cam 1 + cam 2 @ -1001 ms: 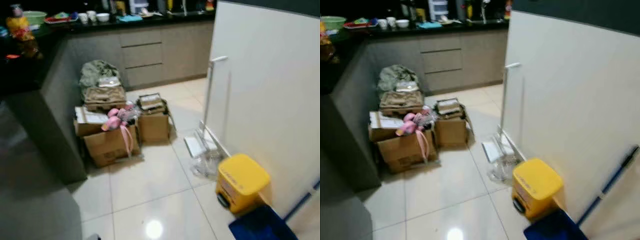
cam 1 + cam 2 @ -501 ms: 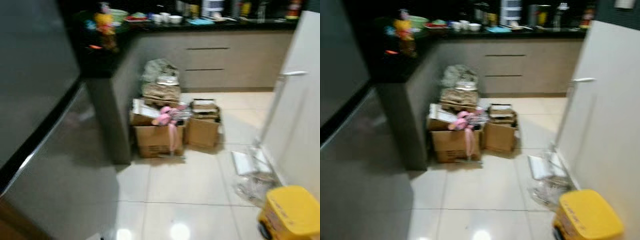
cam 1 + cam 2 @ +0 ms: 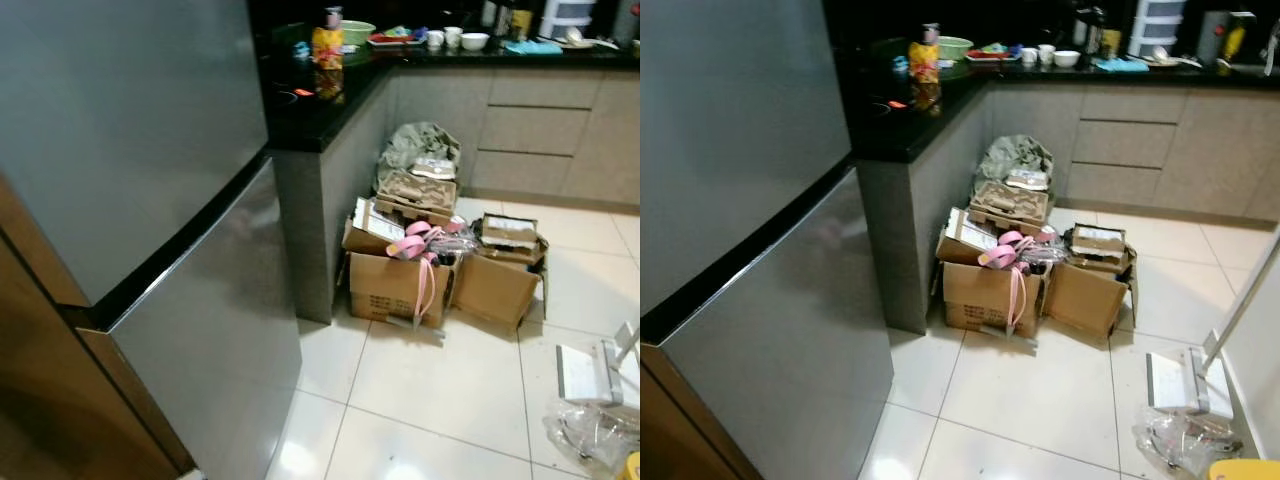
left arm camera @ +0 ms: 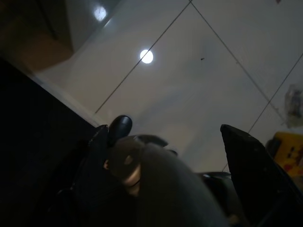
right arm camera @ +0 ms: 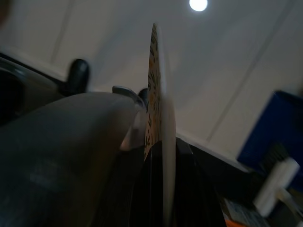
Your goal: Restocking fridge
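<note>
Right wrist view: right tool (image 5: 158,156) clamped on thin flat packet (image 5: 160,118). Left tool (image 4: 180,142) spread apart, holding nothing. Fridge (image 3: 130,200) near left, doors closed; restocking apparently not yet begun.

Kitchen: glossy white tile floor (image 3: 450,390); black counter (image 3: 320,100) on grey base; grey drawers (image 3: 1140,145); cardboard boxes (image 3: 400,285) heaped beside counter.
</note>
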Available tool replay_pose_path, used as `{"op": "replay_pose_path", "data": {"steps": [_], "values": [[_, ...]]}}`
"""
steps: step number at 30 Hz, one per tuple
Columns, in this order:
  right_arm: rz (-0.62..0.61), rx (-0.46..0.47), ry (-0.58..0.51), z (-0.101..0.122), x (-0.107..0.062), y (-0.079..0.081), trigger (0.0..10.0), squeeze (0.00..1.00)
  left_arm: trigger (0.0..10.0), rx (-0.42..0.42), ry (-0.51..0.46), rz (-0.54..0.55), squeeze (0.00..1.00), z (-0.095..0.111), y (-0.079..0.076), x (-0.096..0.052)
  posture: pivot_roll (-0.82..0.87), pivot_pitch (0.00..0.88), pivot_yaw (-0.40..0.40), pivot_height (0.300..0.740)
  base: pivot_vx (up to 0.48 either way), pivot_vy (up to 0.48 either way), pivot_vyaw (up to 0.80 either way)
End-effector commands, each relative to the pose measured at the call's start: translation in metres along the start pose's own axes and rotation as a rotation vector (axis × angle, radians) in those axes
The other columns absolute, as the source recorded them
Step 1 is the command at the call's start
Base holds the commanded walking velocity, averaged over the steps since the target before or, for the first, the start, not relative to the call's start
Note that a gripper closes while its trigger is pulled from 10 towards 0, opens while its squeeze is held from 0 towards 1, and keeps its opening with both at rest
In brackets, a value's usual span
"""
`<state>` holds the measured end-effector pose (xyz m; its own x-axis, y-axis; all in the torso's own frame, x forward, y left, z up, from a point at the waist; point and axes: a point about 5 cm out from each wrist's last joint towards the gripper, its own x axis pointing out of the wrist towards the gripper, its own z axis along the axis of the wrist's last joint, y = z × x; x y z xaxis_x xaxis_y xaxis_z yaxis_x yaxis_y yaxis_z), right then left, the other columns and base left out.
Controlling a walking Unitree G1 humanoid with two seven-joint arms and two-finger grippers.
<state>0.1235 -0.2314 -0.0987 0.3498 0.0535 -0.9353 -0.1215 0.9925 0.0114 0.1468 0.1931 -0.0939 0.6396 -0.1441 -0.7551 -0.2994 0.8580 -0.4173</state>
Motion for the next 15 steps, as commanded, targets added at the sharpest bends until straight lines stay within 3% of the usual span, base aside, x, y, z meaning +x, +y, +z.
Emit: {"op": "replay_pose_path", "data": {"steps": [1, 15], "values": [[-0.004, 0.001, -0.001, -0.0004, -0.0006, -0.0018, 10.0, 0.0, 10.0, 0.007, 0.029, 0.012, 0.0, -0.008, 0.0042, -0.0032, -0.07, 0.0, 0.026, 0.74, 0.0, 0.0, 0.8], [0.002, -0.004, -0.002, -0.0001, -0.0006, -0.0017, 10.0, 0.0, 10.0, 0.017, 0.04, 0.001, 0.0, -0.0105, 0.002, -0.0028, -0.07, 0.0, 0.024, 0.74, 0.0, 0.0, 0.8]]}}
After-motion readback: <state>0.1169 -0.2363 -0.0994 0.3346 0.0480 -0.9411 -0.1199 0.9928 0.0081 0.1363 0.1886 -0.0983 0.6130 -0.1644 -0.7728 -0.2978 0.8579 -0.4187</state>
